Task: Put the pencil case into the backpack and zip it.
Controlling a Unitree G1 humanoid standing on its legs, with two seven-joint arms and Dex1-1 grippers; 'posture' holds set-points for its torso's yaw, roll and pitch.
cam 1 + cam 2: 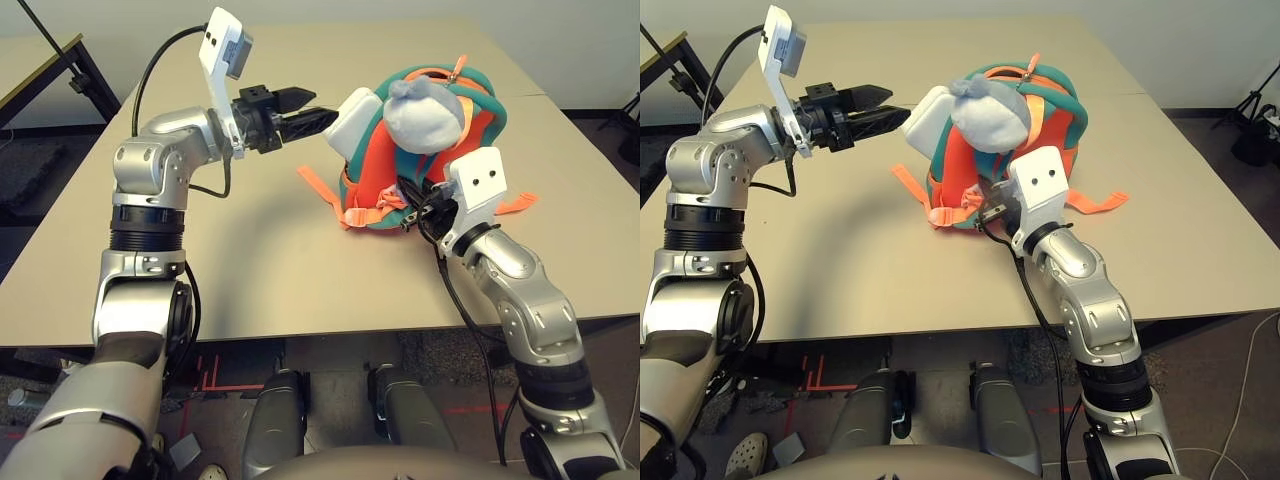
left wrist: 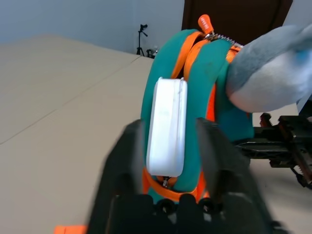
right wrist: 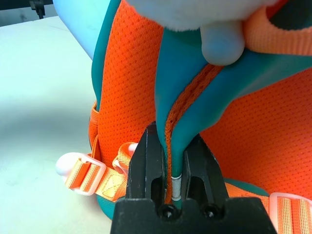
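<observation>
Left wrist view, looking along my two black fingers (image 2: 122,165): they stand slightly apart, either side of the pencil case (image 2: 167,127), which sits at the centre of the frame, edge-on and upright, wedged part-way into the backpack (image 2: 214,97). Whether my pads touch it I cannot tell; a sliver of gap shows on each side. In the left eye view my left gripper (image 1: 315,120) sits at upper centre, tips just beside the white case, which pokes out of the bag's teal-rimmed mouth. My right gripper (image 3: 170,161) is pressed together on a teal-and-orange seam of the bag, low in the right wrist frame, and in the right eye view it sits just above the middle, against the bag's near side.

The case looks to me like a stiff, smooth shell: light, probably slippery under hard pads, unlikely to bend. I judge the best hold is across its two flat faces, near the end that sticks out, so a push runs along its length into the opening. The backpack is soft cloth that will sag and fold, so pinning its trim, as my right fingers do, should keep the mouth steady. A plush head (image 1: 992,112) droops over the top, and the orange zip pull (image 2: 205,23) stands at the bag's crown. The table (image 1: 250,280) lies beneath.
</observation>
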